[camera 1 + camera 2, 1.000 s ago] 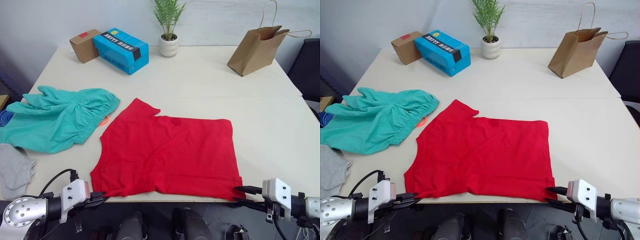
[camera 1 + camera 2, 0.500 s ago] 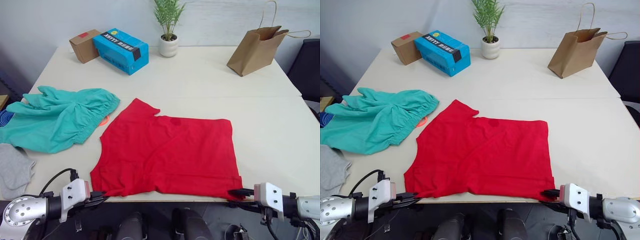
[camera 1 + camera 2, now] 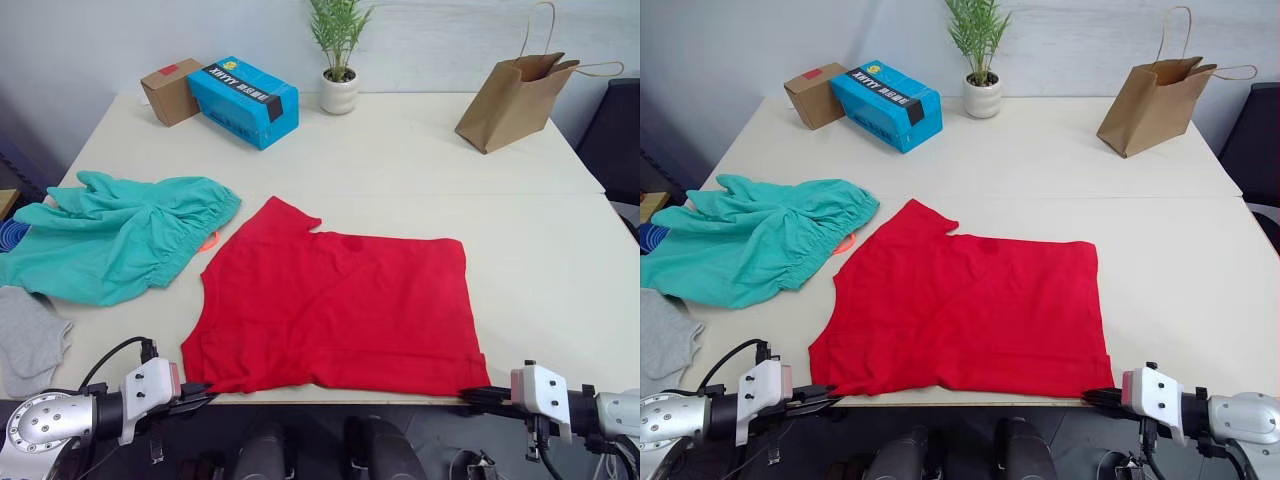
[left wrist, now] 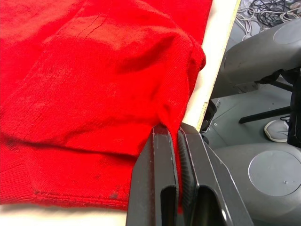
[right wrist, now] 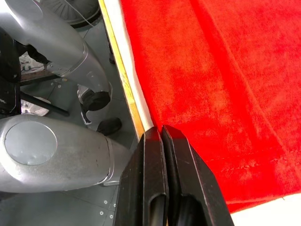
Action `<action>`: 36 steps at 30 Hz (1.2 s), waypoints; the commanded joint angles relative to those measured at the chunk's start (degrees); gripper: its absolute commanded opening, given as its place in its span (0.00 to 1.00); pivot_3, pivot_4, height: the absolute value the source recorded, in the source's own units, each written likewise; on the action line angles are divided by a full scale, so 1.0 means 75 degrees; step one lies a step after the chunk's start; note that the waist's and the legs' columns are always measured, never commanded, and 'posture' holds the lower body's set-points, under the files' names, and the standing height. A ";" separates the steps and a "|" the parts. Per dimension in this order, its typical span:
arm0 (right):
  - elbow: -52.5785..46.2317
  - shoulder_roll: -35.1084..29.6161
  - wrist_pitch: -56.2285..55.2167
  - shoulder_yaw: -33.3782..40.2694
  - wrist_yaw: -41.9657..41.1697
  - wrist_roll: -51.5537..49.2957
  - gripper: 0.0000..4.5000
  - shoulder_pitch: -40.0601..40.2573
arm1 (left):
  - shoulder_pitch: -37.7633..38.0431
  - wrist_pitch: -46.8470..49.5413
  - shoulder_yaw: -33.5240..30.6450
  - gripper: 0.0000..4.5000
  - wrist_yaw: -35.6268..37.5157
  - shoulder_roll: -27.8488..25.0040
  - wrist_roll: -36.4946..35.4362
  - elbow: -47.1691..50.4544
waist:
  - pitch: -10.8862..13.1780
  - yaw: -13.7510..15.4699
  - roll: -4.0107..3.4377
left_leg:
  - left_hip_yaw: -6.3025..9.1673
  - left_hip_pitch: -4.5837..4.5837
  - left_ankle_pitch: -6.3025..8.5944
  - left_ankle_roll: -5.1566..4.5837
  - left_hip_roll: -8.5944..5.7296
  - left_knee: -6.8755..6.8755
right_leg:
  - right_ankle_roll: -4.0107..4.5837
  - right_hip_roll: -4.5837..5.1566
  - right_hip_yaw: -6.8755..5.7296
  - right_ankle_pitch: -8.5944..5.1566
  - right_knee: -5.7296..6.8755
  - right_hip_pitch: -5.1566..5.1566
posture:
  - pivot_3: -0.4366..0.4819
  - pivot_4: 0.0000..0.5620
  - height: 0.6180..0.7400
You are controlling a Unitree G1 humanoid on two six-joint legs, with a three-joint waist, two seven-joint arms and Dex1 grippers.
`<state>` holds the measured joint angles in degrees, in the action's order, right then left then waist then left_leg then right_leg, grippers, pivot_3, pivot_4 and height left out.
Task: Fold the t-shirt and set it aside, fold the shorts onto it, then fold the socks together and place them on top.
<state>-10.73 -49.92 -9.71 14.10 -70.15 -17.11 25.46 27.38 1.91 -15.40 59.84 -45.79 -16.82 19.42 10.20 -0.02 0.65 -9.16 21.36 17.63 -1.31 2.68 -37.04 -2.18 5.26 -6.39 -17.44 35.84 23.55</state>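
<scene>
You have the pale surface point(image 3: 520, 250) in front of you, and the t-shirt point(image 3: 335, 310) lies spread flat on it near the front edge, one sleeve pointing toward the far left. To its left, the shorts point(image 3: 110, 235) sit bunched in a loose heap, just beside the t-shirt's sleeve, with a bit of orange drawstring point(image 3: 208, 240) peeking out between them. At the far left front corner you can see grey fabric, the socks point(image 3: 28, 340), close to the shorts.

Along the back of the surface stand a brown paper bag point(image 3: 512, 95), a blue box point(image 3: 242, 98), a small cardboard box point(image 3: 170, 90) touching it, and a potted plant point(image 3: 338, 55).

Your left pincer point(image 4: 176, 136) is clamped on the t-shirt's near left corner, red cloth pinched between its fingers. Your right pincer point(image 5: 161, 134) sits at the near right corner by the surface edge, its fingers pressed together; you cannot tell whether any fabric is caught between them.
</scene>
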 commanded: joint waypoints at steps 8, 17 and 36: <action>-0.0076 -0.0094 -0.0080 0.0466 -0.0164 -0.0241 0.01 0.0481 | 0.0176 -0.0178 -0.0402 0.00 0.0250 -0.0151 -0.0043 -0.0185 | 0.0000 -0.0002 0.0000 | 0.0000 0.0000 0.0000 0.0000 0.0000 -0.0001 | 0.0000 0.0000 0.0000 0.0000 0.0000 -0.0001 | 0.48 0.27 1.00; -0.0218 -0.0039 0.0806 0.0397 -0.0016 -0.0797 0.09 0.0358 | 0.0345 0.0248 -0.0770 0.12 0.0169 -0.0085 -0.0388 0.0005 | 0.0001 -0.0005 0.0001 | 0.0001 0.0002 0.0001 0.0001 0.0001 0.0000 | 0.0001 0.0000 0.0001 -0.0001 -0.0001 0.0004 | 0.48 0.27 1.00; 0.1536 -0.0869 0.3387 0.1214 0.0330 -0.1963 1.00 -0.2946 | -0.2913 0.5797 -0.1862 0.90 -0.0699 -0.2242 -0.3806 -0.0464 | 0.0076 0.0007 -0.0009 | 0.0005 0.0010 -0.0023 -0.0017 -0.0016 -0.0012 | 0.0108 0.0011 0.0009 -0.0029 -0.0049 -0.0013 | 0.48 0.27 1.00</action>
<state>-3.72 -56.29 16.41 25.24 -67.98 -33.47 7.09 11.19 39.30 -33.11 58.49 -61.49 -43.13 19.26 10.77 0.04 0.58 -9.13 21.43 17.35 -1.41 2.54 -37.12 -1.40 5.33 -6.32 -17.63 35.52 23.42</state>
